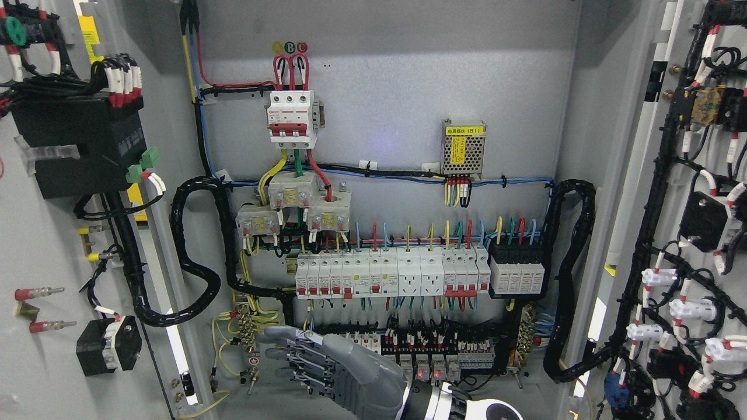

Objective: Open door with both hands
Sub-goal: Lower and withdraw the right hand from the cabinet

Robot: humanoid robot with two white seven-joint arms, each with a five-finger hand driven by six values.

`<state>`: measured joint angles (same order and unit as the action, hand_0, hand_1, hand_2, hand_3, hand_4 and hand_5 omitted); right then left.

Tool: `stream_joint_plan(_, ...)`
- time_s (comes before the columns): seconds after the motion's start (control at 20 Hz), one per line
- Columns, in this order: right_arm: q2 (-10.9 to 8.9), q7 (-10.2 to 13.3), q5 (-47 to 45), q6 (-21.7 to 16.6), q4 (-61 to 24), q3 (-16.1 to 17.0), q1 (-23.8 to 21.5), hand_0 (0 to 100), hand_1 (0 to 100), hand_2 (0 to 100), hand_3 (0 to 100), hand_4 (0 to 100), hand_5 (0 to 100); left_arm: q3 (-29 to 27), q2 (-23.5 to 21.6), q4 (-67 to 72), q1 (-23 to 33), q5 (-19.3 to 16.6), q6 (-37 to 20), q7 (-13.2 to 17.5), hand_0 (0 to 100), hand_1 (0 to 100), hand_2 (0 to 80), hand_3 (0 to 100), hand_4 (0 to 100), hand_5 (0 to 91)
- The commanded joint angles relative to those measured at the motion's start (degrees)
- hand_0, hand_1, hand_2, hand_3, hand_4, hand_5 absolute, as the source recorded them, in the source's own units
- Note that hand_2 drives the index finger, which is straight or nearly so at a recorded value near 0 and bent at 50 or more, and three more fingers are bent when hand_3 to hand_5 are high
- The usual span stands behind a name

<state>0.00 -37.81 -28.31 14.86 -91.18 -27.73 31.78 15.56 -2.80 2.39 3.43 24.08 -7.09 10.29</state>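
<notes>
The head view looks straight into an open grey metal cabinet (pixel 397 76). Its back panel is flat and vertical, with a soft light spot near the middle.

Both doors are already swung wide. The left door (pixel 41 245) stands at the picture's left and the right door (pixel 700 233) at the picture's right, each with its inner face turned toward the camera. Their long axis runs up and down. Both inner faces carry black wire bundles and small parts.

On the back panel a white three-pole breaker (pixel 292 119) sits high, with red wires looping over it. To the right hangs a small perforated power supply (pixel 463 147) with a yellow label. Lower, a long row of white breakers (pixel 391 274) runs across, and a row of terminal blocks (pixel 420 350) lies under it. Thick black conduits (pixel 195 251) curve along both sides.

Only one robot hand shows. The right hand (pixel 327 359) comes in from the bottom edge, right of the middle, and reaches to the left in front of the terminal blocks. Its fingers (pixel 286 353) are stretched out and relaxed, and they grasp nothing. It is well apart from both doors.
</notes>
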Motion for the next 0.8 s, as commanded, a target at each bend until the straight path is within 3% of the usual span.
stream_joint_plan(0.0, 1.41, 2.11, 0.01, -0.27, -2.94, -12.34, -1.63, 21, 7, 0, 0, 0, 0, 0.0, 0.07, -0.02, 0.0, 0.0, 0.06, -0.01, 37, 16, 0.0, 0, 0, 0.0)
stream_joint_plan(0.1, 2.38, 3.44, 0.01, -0.36, -3.56, -14.54, -1.72, 22, 7, 0, 0, 0, 0, 0.0, -0.01, -0.02, 0.0, 0.0, 0.06, -0.01, 37, 16, 0.0, 0, 0, 0.0)
stream_joint_plan(0.35, 3.96, 3.35, 0.01, -0.27, -5.14, -18.23, -2.33, 21, 7, 0, 0, 0, 0, 0.0, -0.01, -0.02, 0.0, 0.0, -0.03, -0.01, 37, 16, 0.0, 0, 0, 0.0)
stream_joint_plan(0.65, 8.17, 3.53, 0.45, 0.34, -4.01, -19.56, -2.07, 21, 7, 0, 0, 0, 0, 0.09, -0.01, -0.02, 0.0, 0.0, 0.06, -0.01, 37, 16, 0.0, 0, 0, 0.0)
stream_joint_plan(0.75, 8.35, 3.62, 0.54, 0.34, -1.9, -19.56, -1.63, 21, 7, 0, 0, 0, 0, 0.0, -0.01, -0.02, 0.0, 0.0, -0.03, 0.26, 37, 16, 0.0, 0, 0, 0.0)
